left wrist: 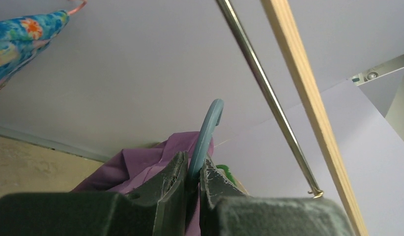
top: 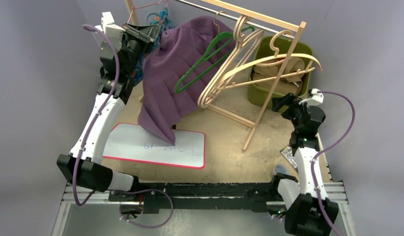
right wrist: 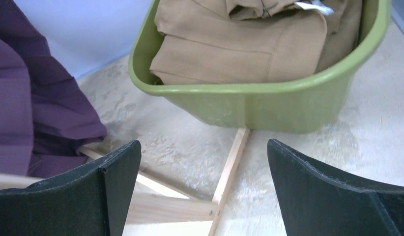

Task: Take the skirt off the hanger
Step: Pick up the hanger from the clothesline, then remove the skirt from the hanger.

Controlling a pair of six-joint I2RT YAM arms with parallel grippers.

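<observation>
Over at the far right of the table, a green bin is sitting behind the foot of the wooden rack, and it is holding folded tan clothing. The right wrist view is showing this stack filling the bin up to its rim, with a rack foot running under the bin's near wall. The right gripper is hovering there with its jaws spread wide and nothing between them. The purple skirt is hanging at the left of the rack, its lower corner trailing onto a whiteboard lying flat on the table. The left wrist view is showing the grip: the left gripper is pinching the blue-grey hanger hook, which is rising out of the skirt and standing apart from the metal rail. From above, that gripper is pressing against the skirt's top left edge, the hook itself showing just beyond the fingers. A green hanger and pale wooden hangers are dangling bare from the rail, and a floral garment is peeking out behind the left arm. The tabletop is showing a mottled beige, and pale lavender-grey walls are enclosing it.
</observation>
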